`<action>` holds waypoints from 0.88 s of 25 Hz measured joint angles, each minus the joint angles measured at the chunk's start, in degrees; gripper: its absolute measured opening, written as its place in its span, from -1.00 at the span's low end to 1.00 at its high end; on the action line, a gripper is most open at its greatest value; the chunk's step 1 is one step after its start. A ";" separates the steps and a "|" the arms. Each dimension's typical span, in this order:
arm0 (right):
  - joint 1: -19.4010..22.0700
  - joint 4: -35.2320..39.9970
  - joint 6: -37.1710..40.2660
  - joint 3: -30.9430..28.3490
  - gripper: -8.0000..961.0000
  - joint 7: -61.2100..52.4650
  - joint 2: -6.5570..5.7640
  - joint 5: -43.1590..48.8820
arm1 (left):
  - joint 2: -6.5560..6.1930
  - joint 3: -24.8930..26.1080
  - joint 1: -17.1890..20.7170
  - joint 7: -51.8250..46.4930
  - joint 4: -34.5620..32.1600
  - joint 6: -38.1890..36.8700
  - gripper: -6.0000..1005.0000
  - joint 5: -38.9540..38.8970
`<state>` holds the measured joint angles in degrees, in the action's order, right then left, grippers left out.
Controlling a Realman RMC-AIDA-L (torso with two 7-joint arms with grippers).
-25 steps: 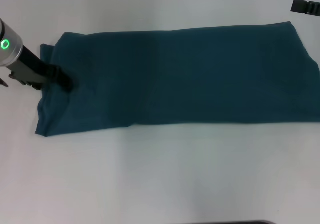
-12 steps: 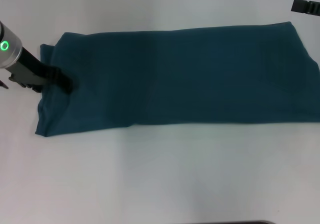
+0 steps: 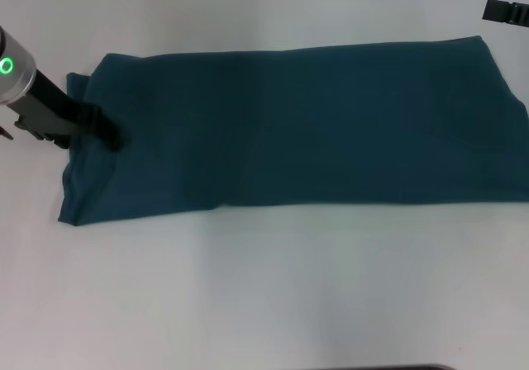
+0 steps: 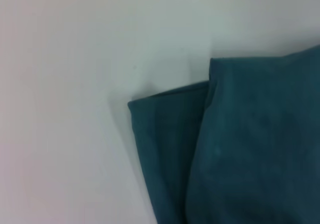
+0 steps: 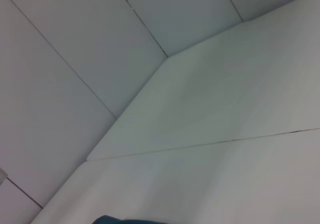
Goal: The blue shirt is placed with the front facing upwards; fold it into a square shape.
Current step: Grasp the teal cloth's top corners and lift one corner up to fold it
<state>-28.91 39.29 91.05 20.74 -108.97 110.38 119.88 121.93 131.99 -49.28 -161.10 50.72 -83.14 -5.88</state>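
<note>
Blue shirt (image 3: 297, 126), folded into a long plain band, lies across the white table (image 3: 264, 296) from 9 to 3 o'clock, the left gripper (image 3: 106, 132) pressing its 9 o'clock end, jaws impossible to read, and the right gripper (image 3: 504, 11) waits at 2 o'clock.

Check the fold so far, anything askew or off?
Mostly tidy: the blue shirt lies as a long flat band on the table. The left end is uneven, though: an under layer sticks out past the top layer's edge, right where the left claw sits on the cloth. The right claw is parked at the far right.
</note>
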 joint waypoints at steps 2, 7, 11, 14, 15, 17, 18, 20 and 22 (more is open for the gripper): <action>0.00 0.00 0.00 0.00 0.40 0.00 0.00 0.00 | -0.05 0.45 -0.18 -0.04 -0.01 -0.17 0.52 0.00; 0.05 0.00 0.00 0.00 0.39 0.00 0.00 0.00 | -0.23 1.08 -0.27 -0.46 -0.01 -0.19 0.52 0.00; 0.08 0.00 0.00 0.00 0.40 0.00 -0.02 -0.23 | -0.39 2.05 -0.40 -0.69 -0.56 -0.17 0.52 0.00; 0.08 0.00 0.00 0.11 0.39 0.00 -0.11 -0.54 | -0.86 3.52 -0.82 -0.71 -2.49 0.32 0.52 0.00; 0.07 0.00 0.00 0.12 0.39 0.00 -0.15 -0.56 | -1.05 4.14 -0.92 -0.73 -3.26 0.60 0.52 0.00; 0.04 0.00 0.00 0.13 0.39 0.00 -0.23 -0.59 | -1.17 4.51 -0.95 -0.76 -3.66 0.78 0.52 0.00; 0.04 0.00 0.00 0.12 0.39 0.00 -0.28 -0.59 | -1.24 4.75 -0.95 -0.77 -3.76 0.93 0.52 0.00; 0.02 0.00 0.00 0.11 0.39 0.02 -0.33 -0.61 | -1.28 5.39 -0.96 -0.78 -3.86 1.11 0.52 0.00; -0.01 0.00 0.00 0.10 0.39 0.03 -0.41 -0.62 | -1.32 5.91 -0.97 -0.78 -3.94 1.14 0.52 0.00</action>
<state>-28.92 39.29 91.06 20.84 -108.94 109.97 119.26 120.60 137.90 -50.25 -161.88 46.78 -82.00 -5.88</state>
